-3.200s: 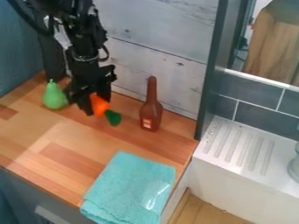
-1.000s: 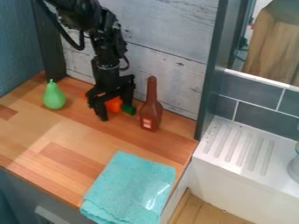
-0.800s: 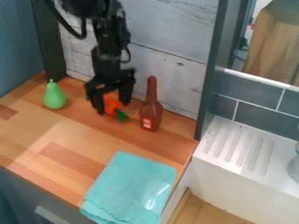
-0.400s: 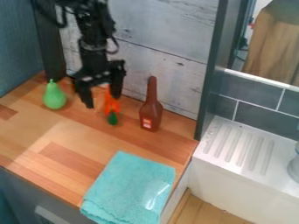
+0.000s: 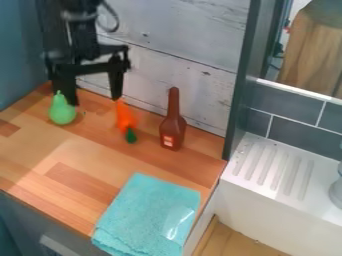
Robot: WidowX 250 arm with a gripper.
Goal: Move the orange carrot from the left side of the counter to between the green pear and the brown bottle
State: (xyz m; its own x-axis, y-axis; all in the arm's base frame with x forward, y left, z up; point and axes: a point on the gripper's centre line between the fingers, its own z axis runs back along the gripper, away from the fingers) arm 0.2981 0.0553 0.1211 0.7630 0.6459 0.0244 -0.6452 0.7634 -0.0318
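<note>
"Setting a pale plank wall [image 5: 187,45] behind a wooden surface [image 5: 73,150], with a white ribbed drainboard [image 5: 267,175] at right."

"And near the front?"

"Spotted there at the right: a turquoise cloth [image 5: 150,215], spread flat and reaching past the surface's edge."

"Next in size?"

"Black tool [image 5: 95,101], pictured at upper left above the back of the surface, fingers parted wide, with nothing in hold."

"And by the wall?"

"Standing upright to the right of the tool: a brown bottle [image 5: 173,131] with a small label."

"Then the fruit?"

"Green pear [image 5: 62,111], pictured at far left, stem up, partly overlapped by one finger. Touching or apart? Impossible to tell."

"Leaving the carrot [image 5: 125,117]?"

"Lying between pear and bottle, nearer the latter, green end toward the front, orange end just below the other fingertip. Again, impossible to tell if touching."
</note>
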